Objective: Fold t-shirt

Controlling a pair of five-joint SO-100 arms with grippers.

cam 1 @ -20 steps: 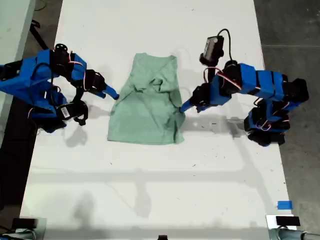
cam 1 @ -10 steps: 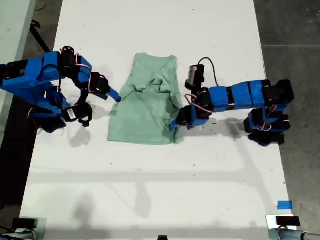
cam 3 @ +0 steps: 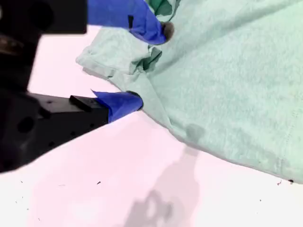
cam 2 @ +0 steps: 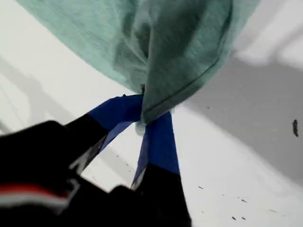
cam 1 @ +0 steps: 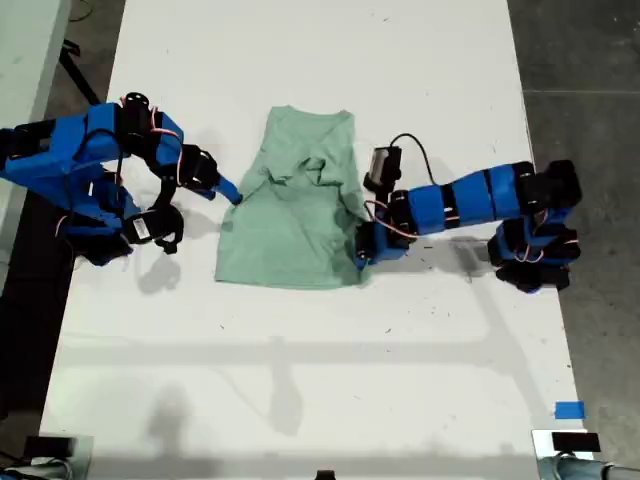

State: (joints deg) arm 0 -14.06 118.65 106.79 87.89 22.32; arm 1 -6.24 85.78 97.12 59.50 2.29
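The t-shirt [cam 1: 295,215] lies on the table [cam 1: 300,350]. Its edge at the exterior view's left is pinched in the closed first claw [cam 2: 147,124]. Its bunched edge at that view's right is straddled by the part-open second claw [cam 3: 142,64].

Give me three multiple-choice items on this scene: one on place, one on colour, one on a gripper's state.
1. Where does the t-shirt lie in the exterior view?
A. between the two arms
B. beyond both arms, at the view's right
C. off the table

2. Its colour?
A. yellow
B. pale mint green
C. red

3. My first gripper is:
A. open and empty
B. shut on the t-shirt
C. out of view

Answers: 1 A, an arm flanks each side; 2 B, every view shows that colour; 3 B, its jaws pinch a fold of cloth.
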